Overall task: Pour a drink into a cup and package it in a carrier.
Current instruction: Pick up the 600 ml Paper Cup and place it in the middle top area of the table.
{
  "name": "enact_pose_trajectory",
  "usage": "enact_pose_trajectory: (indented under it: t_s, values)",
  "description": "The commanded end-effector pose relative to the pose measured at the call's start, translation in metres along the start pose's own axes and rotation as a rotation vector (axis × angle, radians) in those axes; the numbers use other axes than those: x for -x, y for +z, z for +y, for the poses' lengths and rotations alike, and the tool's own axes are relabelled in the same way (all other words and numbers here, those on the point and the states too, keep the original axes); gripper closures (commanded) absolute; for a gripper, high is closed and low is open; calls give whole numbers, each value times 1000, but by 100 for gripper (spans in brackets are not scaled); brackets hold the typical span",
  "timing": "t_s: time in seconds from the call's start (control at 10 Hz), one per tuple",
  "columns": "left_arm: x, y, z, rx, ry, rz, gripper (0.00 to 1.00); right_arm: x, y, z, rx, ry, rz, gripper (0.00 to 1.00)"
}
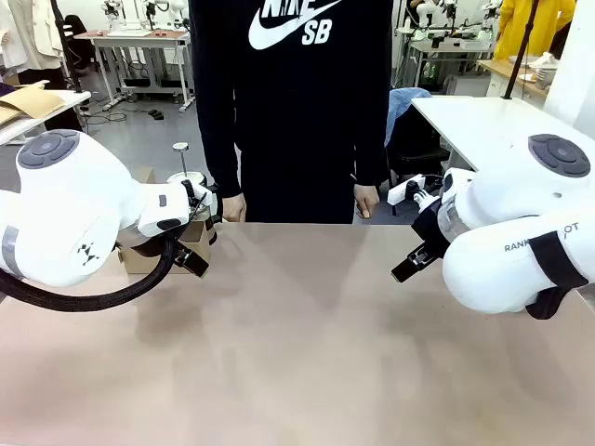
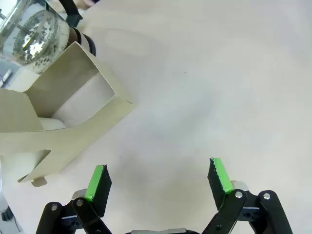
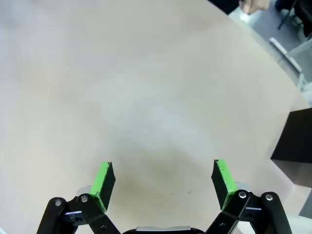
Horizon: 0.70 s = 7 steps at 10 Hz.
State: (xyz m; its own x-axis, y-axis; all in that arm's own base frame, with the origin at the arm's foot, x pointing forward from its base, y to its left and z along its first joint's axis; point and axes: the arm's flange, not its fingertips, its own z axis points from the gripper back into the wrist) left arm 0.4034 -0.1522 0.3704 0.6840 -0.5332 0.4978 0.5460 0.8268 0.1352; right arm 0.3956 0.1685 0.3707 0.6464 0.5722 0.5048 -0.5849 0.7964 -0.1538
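Observation:
The brown cardboard carrier (image 2: 73, 112) lies at the upper left of the left wrist view, one open pocket facing me. In the front view the carrier (image 1: 139, 258) is mostly hidden behind my left arm. The glass jug (image 2: 34, 34) with a metal lid stands just beyond it, and a dark brown band of the drink (image 2: 74, 35) shows at its side. The jug's lid (image 1: 186, 177) also pokes up behind the arm. A white rounded shape sits in the carrier; I cannot tell whether it is the cup. My left gripper (image 2: 158, 178) (image 1: 200, 232) hangs open over bare table beside the carrier. My right gripper (image 3: 161, 180) (image 1: 414, 237) is open and holds nothing.
A person stands at the far edge, with one hand (image 1: 232, 206) near the jug and the other hand (image 1: 367, 200) hanging by the table. A black box (image 3: 297, 141) sits at the right border of the right wrist view. The tan table (image 1: 307, 344) stretches between the arms.

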Motion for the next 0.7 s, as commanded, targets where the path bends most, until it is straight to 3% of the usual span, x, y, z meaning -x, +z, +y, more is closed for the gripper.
enact_pose_trajectory:
  t_s: [0.0,0.6]
  values:
    - [0,0,0,0,0,0,0,0,0,0,0,0,0,0]
    - [0,0,0,0,0,0,0,0,0,0,0,0,0,0]
